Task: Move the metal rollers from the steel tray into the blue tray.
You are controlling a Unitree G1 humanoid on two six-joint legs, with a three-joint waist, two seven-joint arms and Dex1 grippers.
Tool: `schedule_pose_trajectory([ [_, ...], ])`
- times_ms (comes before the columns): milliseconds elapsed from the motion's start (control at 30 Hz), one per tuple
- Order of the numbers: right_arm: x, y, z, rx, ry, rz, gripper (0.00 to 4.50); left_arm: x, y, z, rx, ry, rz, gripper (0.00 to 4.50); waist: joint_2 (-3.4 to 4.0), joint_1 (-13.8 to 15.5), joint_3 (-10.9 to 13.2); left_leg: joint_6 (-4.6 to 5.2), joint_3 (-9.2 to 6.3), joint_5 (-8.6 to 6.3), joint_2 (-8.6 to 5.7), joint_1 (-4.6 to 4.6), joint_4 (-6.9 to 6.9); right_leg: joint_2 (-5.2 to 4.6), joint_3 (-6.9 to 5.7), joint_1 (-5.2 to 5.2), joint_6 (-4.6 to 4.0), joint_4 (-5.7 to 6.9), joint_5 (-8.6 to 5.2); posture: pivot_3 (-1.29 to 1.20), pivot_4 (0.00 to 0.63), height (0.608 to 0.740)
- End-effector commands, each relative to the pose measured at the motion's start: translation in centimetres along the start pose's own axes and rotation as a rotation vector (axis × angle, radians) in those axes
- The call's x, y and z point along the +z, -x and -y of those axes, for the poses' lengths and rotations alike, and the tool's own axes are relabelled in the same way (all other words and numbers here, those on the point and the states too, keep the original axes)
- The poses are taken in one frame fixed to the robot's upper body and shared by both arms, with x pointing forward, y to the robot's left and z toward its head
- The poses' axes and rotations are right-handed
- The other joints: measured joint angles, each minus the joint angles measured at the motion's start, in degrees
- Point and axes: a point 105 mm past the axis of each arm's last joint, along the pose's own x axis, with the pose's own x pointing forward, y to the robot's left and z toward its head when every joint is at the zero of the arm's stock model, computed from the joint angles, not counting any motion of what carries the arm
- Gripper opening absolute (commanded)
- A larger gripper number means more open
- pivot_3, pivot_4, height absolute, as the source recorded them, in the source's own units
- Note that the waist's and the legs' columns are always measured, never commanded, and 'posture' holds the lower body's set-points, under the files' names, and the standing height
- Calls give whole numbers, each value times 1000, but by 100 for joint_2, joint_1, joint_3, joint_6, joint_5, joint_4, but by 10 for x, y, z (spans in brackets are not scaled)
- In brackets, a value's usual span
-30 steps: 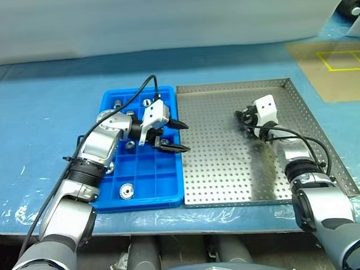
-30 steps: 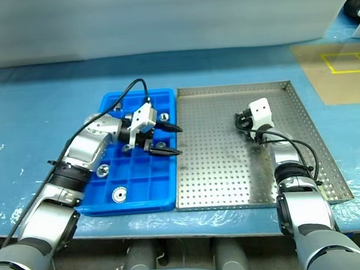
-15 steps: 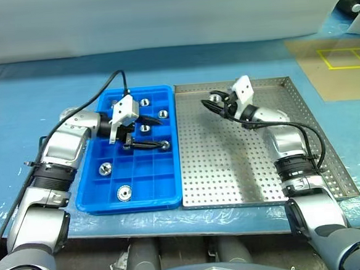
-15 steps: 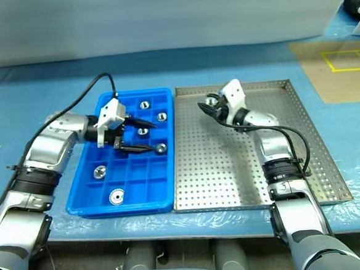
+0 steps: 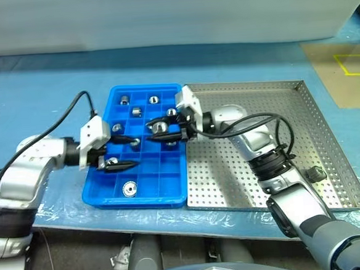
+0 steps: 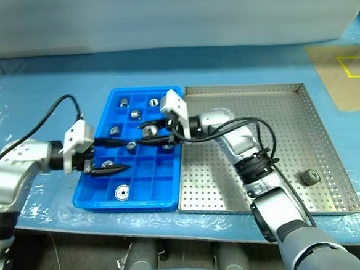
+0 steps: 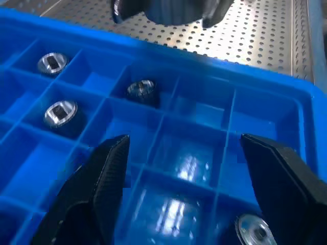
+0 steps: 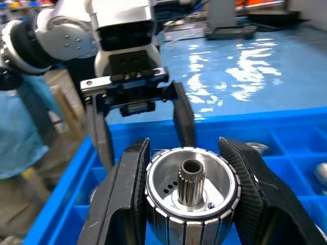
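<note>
My right gripper (image 5: 162,129) is shut on a shiny metal roller (image 8: 191,186) and holds it above the middle compartments of the blue tray (image 5: 135,203). Facing it, my left gripper (image 5: 123,153) hangs open over that tray's left half with nothing between its fingers (image 7: 97,189). Several rollers sit in the blue tray's compartments, such as one near the front (image 5: 129,188) and others further back (image 7: 142,89). Right of the blue tray lies the steel tray (image 5: 262,166), with one small roller (image 5: 315,174) near its right rim.
Both trays rest on a pale blue plastic sheet (image 5: 35,89) covering the table. A brown mat with yellow tape (image 5: 348,67) lies at the back right. A black cable (image 5: 61,121) arcs from my left wrist. The table's front edge runs just below the trays.
My right gripper has swung left from over the steel tray to above the blue tray, carrying the roller. My left gripper, still open, has drawn back to the left. The camera view has shifted.
</note>
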Motion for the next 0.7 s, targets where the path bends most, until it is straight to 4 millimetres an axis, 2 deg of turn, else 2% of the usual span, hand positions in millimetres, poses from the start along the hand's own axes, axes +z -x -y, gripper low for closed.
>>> schedule_pose_trajectory([
  [33,-8,-10,-9,75,-8,-5,1690,11,11,10,28,-35,21,3687,-1,84,1,-1,-3,0,0,0,0,0,-1,0,0,0,0,287,150,740],
  [167,-28,-19,-10,103,-24,-52,1690,6,13,24,41,-3,18,3687,-2,220,0,-5,-21,2,-1,0,2,-3,-2,4,0,2,0,333,150,740],
  [467,-41,-20,-8,121,13,-94,1690,6,8,32,61,11,24,3687,-3,347,0,-28,-55,16,0,2,1,0,-10,7,-5,12,3,348,150,740],
  [667,-38,-18,-2,76,-9,-76,3687,10,5,25,56,-1,35,3687,-4,344,0,-30,-58,18,0,2,3,3,-11,7,-6,15,4,316,150,740],
  [700,-36,-18,-1,70,-16,-70,3687,10,5,24,54,-2,35,3687,-4,342,0,-33,-58,20,0,2,3,3,-11,6,-6,16,4,316,150,740],
])
